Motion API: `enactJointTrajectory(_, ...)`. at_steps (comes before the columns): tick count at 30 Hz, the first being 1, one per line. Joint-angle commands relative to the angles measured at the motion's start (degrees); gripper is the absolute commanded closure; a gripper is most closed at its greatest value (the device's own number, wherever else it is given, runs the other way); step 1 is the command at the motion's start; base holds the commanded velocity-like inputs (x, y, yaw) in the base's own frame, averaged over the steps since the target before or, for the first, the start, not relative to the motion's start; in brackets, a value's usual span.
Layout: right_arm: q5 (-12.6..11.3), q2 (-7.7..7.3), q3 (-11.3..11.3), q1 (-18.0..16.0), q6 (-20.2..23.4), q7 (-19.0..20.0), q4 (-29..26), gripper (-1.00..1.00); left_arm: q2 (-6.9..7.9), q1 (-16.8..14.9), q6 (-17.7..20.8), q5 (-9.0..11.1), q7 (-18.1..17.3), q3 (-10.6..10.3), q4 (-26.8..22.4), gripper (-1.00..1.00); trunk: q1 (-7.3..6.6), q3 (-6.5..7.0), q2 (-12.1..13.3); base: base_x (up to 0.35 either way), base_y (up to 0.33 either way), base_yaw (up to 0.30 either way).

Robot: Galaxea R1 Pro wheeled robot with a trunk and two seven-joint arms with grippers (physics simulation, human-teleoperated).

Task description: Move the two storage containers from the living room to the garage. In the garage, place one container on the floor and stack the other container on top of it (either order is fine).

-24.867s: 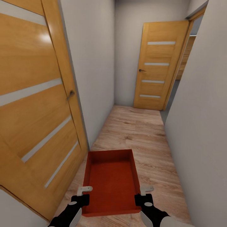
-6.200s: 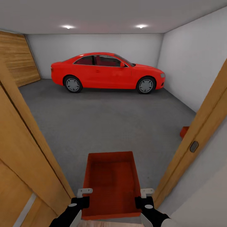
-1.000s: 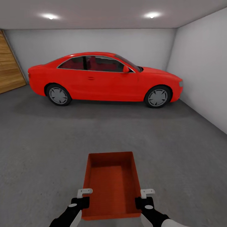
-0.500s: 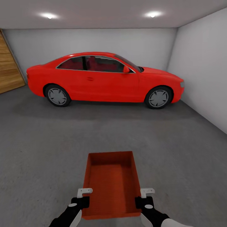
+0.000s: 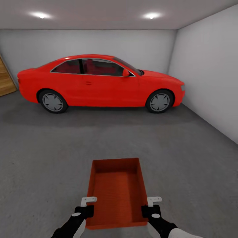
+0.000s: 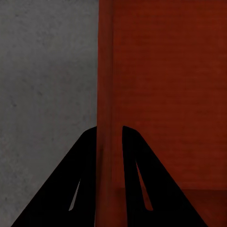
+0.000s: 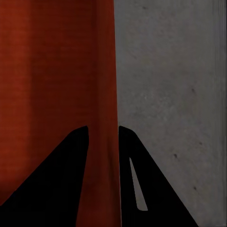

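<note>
- Orange-red plastic, a lidless rectangular storage container (image 5: 117,193) with plain straight walls, hangs in front of my trunk, carried between both arms above the dark grey concrete floor (image 5: 49,158) of the garage.
- My left gripper (image 5: 88,202) is clamped on the container's left wall near its near corner; in the left wrist view the two black fingers (image 6: 87,165) straddle that wall, one inside, one outside.
- My right gripper (image 5: 152,202) pinches the right wall the same way, its fingers (image 7: 78,165) on either side of the thin plastic edge.
- I judge the two-sided grip keeps the bin level and stops it swinging while my base moves; holding it low and close also leaves my head view open over its far rim.
- The bin is empty, its ribbed bottom in plain sight.
- The floor is rough and mottled, flat, with wide open space between me and the red car (image 5: 99,82) parked side-on along the far pale grey wall (image 5: 99,43).
- Another pale wall (image 5: 211,76) runs along the right; a strip of wooden panelling (image 5: 6,79) shows at the left edge; two ceiling lights (image 5: 150,15) glow overhead.
- Next comes finding where this bin goes, on the floor or on its twin.
</note>
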Motion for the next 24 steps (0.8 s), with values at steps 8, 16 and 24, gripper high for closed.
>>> enactJointTrajectory(8,-0.5,-0.3,-4.1,-0.5,-0.4,-3.2,0.0,1.0,0.02,0.1,0.4,-0.1,0.6,-1.1,2.8,1.0,0.0,-0.06,0.0,0.0,0.0,-0.288)
enactJointTrajectory(16,-0.5,-0.3,-4.1,-0.5,-0.4,-3.2,0.0,1.0,0.0,0.1,0.5,-0.1,0.6,-1.1,2.8,1.0,0.0,-0.06,0.0,0.0,0.0,-0.29)
enactJointTrajectory(24,-0.5,-0.15,-4.1,-0.5,-0.4,-3.2,0.0,1.0,0.0,0.1,0.5,0.0,0.6,-1.1,2.8,1.0,0.0,-0.06,0.0,0.0,0.0,-0.29)
